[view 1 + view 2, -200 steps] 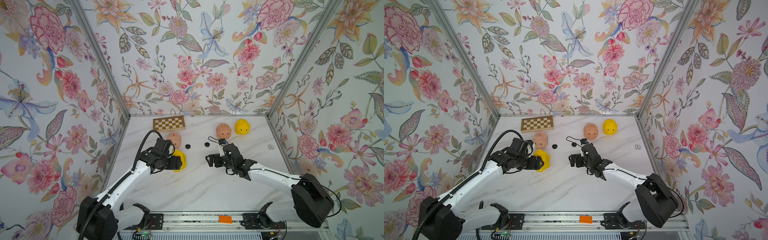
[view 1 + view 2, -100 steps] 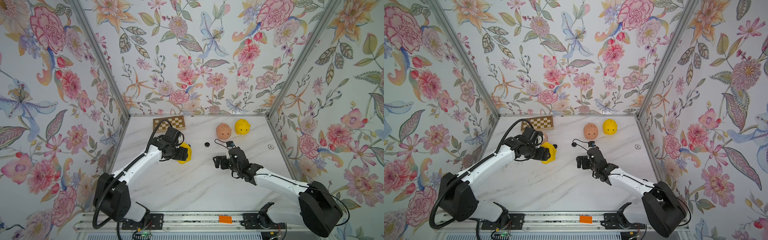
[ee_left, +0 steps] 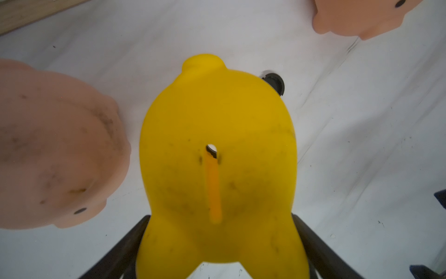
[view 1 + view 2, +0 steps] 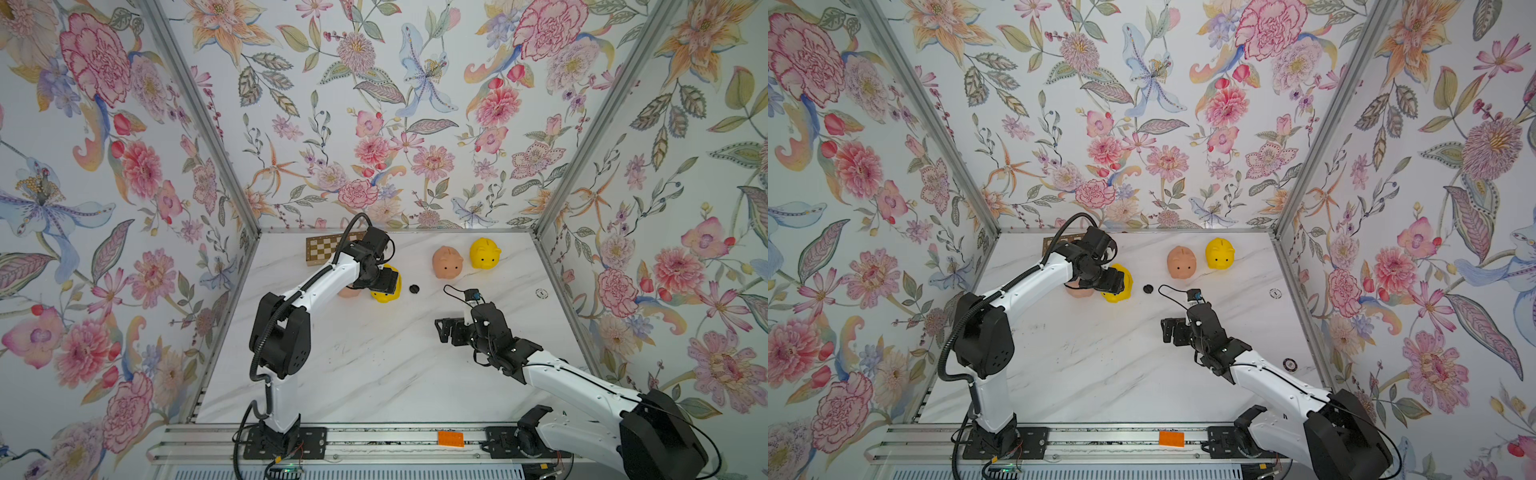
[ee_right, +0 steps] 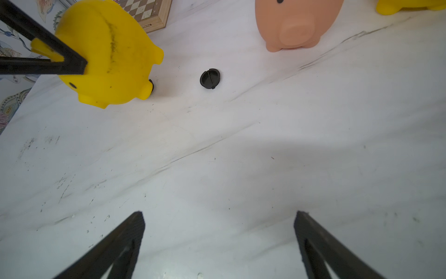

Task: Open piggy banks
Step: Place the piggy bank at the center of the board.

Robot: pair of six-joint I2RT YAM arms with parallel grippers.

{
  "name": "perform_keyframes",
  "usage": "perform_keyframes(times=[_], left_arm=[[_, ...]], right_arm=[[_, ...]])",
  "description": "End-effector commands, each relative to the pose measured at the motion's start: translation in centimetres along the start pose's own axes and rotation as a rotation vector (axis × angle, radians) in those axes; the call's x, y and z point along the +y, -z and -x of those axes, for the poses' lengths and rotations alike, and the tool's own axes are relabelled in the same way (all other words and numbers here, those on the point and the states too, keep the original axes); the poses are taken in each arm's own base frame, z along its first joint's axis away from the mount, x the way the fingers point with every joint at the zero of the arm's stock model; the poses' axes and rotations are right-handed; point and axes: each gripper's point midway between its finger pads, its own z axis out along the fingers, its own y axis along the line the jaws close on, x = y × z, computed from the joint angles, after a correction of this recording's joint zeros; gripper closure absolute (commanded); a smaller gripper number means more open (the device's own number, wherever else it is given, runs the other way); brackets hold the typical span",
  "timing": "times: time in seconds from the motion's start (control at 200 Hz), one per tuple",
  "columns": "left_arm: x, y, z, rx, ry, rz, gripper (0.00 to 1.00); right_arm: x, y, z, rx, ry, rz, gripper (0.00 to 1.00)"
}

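Nearest the rail, our right claw (image 5: 219, 213) hangs over the bare marble table (image 4: 374, 365), spread as wide as it goes and holding nothing. A second ago it sat a little closer to the yellow piggy bank (image 5: 108, 55), and it has moved a little to the right.

Just beyond it, one black plug (image 5: 210, 78) lies loose on the marble, apart from every pig.

Past that, our left claw (image 3: 220, 217) is closed partway on the flanks of the yellow piggy bank, with the coin slot facing the wrist camera. That is the main change: we have carried this pig farther back and are still carrying it past the peach piggy bank (image 3: 55, 145), with a narrow gap between them. Its feet are well clear of the marble. A second dark round piece (image 5: 150, 85) shows at its foot, probably the other plug.

With two plugs out, we judge these two banks opened, and this move looks like parking the finished one.

Farthest back, the far peach pig (image 4: 447, 262) and the far yellow pig (image 4: 484, 253) stand upright side by side, their plugs hidden from us. Those look like the remaining work. The chessboard (image 4: 322, 249) lies against the back wall, behind the left arm.
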Motion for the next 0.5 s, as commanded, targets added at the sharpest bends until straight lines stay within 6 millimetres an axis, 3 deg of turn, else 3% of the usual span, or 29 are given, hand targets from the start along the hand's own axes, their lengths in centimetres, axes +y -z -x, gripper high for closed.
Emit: perform_keyframes(times=[0.0, 0.23, 0.495], left_arm=[[-0.6, 0.1, 1.9, -0.009, -0.016, 0.007, 0.42], [-0.9, -1.8, 4.6, 0.005, -0.01, 0.033, 0.43], [0.3, -3.1, 5.4, 0.048, -0.022, 0.124, 0.42]], right_arm=[[-0.6, 0.7, -0.6, 0.007, 0.0, -0.009, 0.01], [-1.0, 1.8, -0.2, -0.018, -0.001, -0.013, 0.01], [-1.1, 2.3, 0.0, -0.027, 0.002, -0.003, 0.01]])
